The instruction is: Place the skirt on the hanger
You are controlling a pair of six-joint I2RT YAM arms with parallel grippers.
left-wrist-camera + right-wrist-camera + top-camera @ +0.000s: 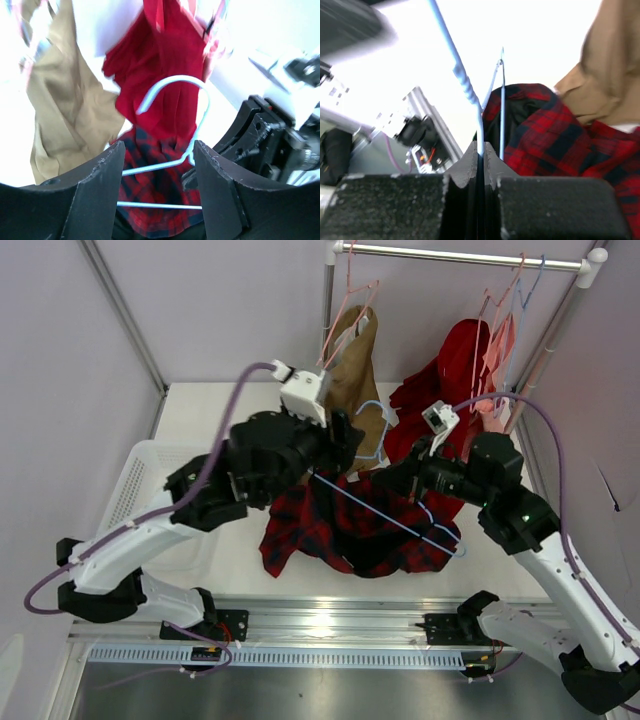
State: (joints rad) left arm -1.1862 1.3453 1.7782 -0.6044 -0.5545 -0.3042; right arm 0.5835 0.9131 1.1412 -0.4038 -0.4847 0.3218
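Observation:
The light-blue wire hanger (385,510) lies slanted over the red and navy plaid skirt (330,530), which is heaped on the table's middle. My right gripper (405,478) is shut on the hanger's wire; the right wrist view shows the wire (462,82) pinched between the closed fingers (481,147), with the skirt (555,135) just behind. My left gripper (345,452) is open at the hook end. In the left wrist view the hanger's hook (175,79) and two wires sit between the spread fingers (159,150), with the skirt (155,185) draped below.
A tan garment (355,365) and a plain red garment (455,370) hang on pink hangers from the metal rail (460,254) at the back. A white basket (140,480) sits at the left under my left arm.

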